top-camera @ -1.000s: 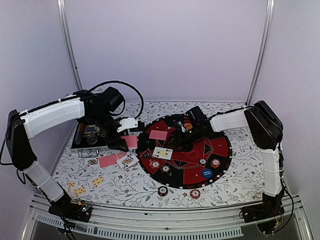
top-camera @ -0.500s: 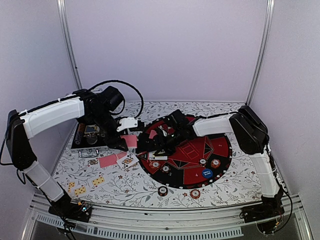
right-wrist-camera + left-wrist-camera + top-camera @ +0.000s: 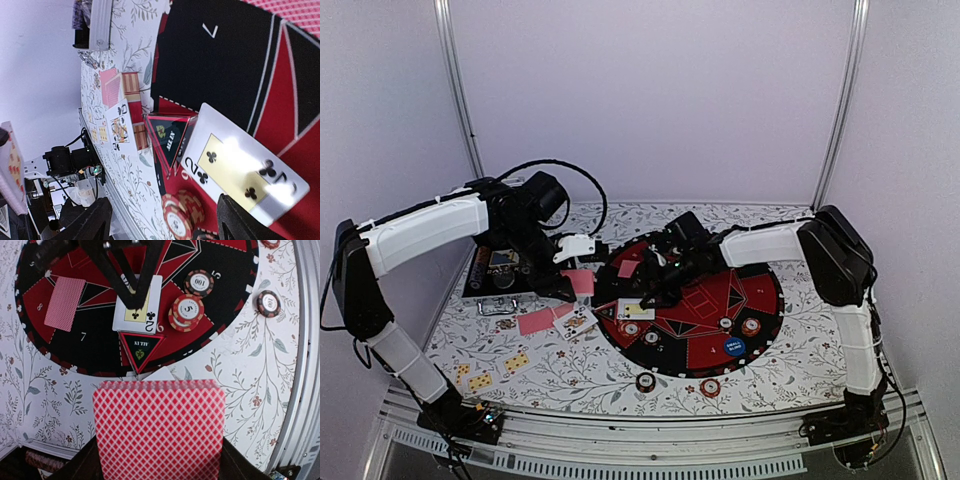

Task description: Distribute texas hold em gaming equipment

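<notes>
My left gripper [image 3: 159, 462] is shut on a stack of red-backed playing cards [image 3: 159, 432], held over the table by the mat's left edge [image 3: 582, 282]. My right gripper [image 3: 648, 288] hangs open just above a face-up two of clubs [image 3: 240, 170] on the round black-and-red mat [image 3: 765, 290]. Nothing lies between its fingers [image 3: 245, 220]. Beside that card lie a triangular ALL IN marker [image 3: 140, 347] and a chip stack [image 3: 187, 312]. A face-down card [image 3: 65, 302] rests farther along the mat. A blue button [image 3: 734, 348] and more chips [image 3: 750, 326] sit at the mat's near right.
Two chips [image 3: 646, 381] [image 3: 710, 387] lie on the floral cloth in front of the mat. A red-backed card [image 3: 535, 321] and face-up cards [image 3: 577, 320] [image 3: 517, 361] are spread on the left. The open silver case [image 3: 500, 272] stands behind them.
My right arm reached left across the mat's cards, then drew back a little with its jaws wider. The two of clubs lies free. The left arm has not moved.
</notes>
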Controlling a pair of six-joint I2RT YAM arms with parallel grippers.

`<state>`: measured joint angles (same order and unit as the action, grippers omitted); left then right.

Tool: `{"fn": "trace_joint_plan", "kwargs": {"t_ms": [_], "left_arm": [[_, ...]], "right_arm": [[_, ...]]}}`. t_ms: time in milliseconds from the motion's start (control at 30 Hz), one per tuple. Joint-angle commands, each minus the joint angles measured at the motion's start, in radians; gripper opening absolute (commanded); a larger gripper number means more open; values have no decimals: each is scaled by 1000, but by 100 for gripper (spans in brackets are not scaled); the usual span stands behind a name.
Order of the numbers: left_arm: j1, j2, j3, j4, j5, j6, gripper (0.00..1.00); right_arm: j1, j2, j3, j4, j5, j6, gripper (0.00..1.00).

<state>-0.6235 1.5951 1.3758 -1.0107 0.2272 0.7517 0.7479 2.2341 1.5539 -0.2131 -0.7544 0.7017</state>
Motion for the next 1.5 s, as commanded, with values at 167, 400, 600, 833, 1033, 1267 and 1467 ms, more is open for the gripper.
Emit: {"fn": "trace_joint_plan", "kwargs": {"t_ms": [167,400,600,833,1033,1267,1467], "left_arm": [[8,-13,38,0,24,-1,49],[7,3,68,3,34,-5,49],[7,9,73,1,37,-7,49],[7,17,82,3,40,-12,49],[4,20,91,3,46,-11,49],[2,27,85,1,47,-14,49],[1,31,90,1,48,-12,49]], "right_arm": [[-6,-236,-190,323,-83,163,81],[45,-207,-121,330,-99,182,82],[75,-160,-59,345,-108,198,83],[102,-121,-21,371,-117,228,83],[124,-49,58,370,-118,251,84],[147,20,145,374,-117,275,84],[152,63,171,374,-109,298,84]]}}
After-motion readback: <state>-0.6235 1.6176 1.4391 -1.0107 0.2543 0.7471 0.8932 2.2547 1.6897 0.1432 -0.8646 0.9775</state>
